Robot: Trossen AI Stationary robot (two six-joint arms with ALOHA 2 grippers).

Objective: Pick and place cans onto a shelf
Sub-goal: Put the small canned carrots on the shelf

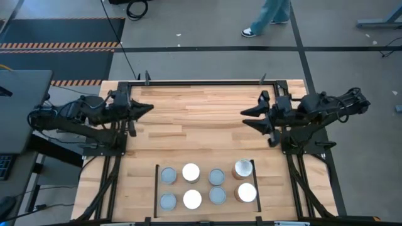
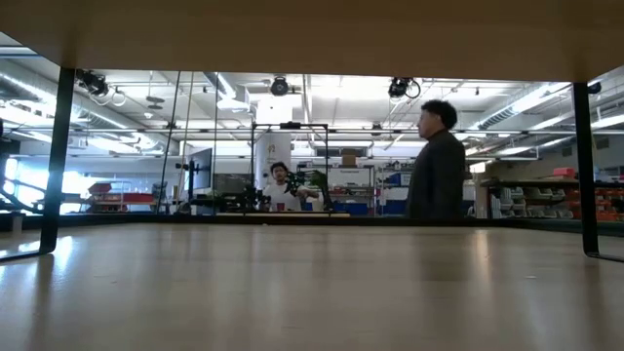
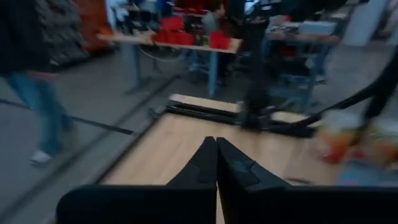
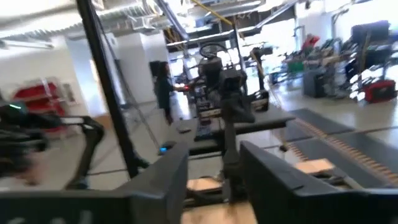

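Several cans stand in two rows on the shelf (image 1: 161, 188), a light-wood panel between thin black rails at the table's near edge. Some are grey-topped (image 1: 168, 175), some white-topped (image 1: 191, 172); the two at the right (image 1: 243, 168) show tan sides. My left gripper (image 1: 149, 108) is shut and empty over the table's far left, also shown in the left wrist view (image 3: 216, 158). My right gripper (image 1: 244, 118) is open and empty over the far right, also shown in the right wrist view (image 4: 214, 165). Both are far from the cans. The low view shows no cans.
Bare wooden tabletop (image 1: 201, 125) lies between the two grippers and the shelf. Black frame rails run along the table's far edge (image 1: 201, 82). In the low view two black uprights (image 2: 58, 156) (image 2: 585, 166) stand at the sides. A person (image 2: 439, 166) stands beyond the table.
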